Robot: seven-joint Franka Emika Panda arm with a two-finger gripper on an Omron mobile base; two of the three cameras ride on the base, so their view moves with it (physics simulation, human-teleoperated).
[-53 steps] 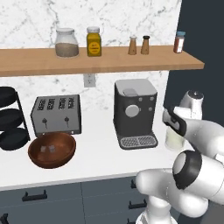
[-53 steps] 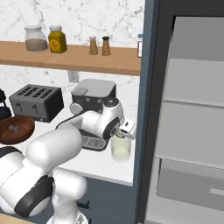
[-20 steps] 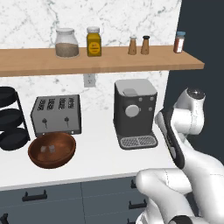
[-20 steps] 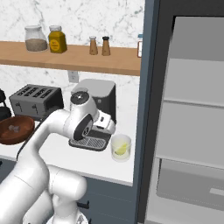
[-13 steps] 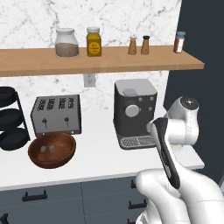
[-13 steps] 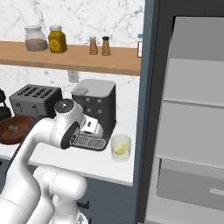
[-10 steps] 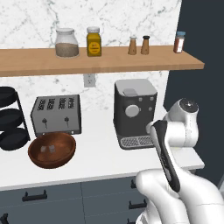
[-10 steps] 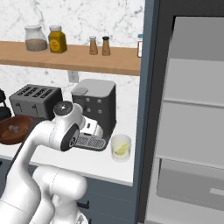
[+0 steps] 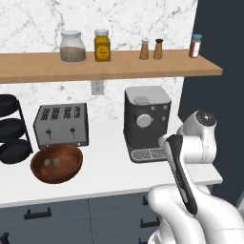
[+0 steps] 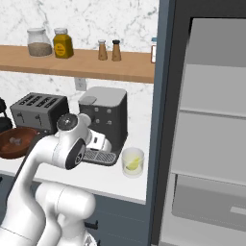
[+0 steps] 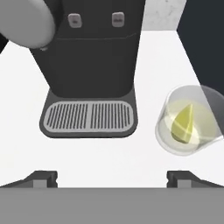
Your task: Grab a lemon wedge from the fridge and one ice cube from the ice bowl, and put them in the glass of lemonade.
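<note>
Lemon wedge [image 11: 183,122] already sits inside the glass of lemonade [image 11: 189,120], at the right middle of the hand view; in the right base view the glass [image 10: 132,162] stands on the white table [image 10: 108,178] at lower centre, just beside the coffee machine [image 10: 105,120] and close to the fridge [image 10: 206,125].

We note the gripper [image 11: 112,177] low in the hand view, fingers [image 11: 41,177] spread wide with nothing between them, pointing at the machine's drip tray [image 11: 89,117].

Ice bowl [image 9: 56,163], reddish-brown wood, sits at the lower left of the left base view, in front of the toaster [image 9: 61,125], well apart from the glass. We see pale cubes [image 9: 53,161] lying in it.

Our judgement: one ice cube remains to fetch. A cube will be light, hard, and slick; it may squirt out under a tight squeeze. We would take it across two flat opposite faces, coming down from above, clear of the bowl wall and its neighbours.
</note>
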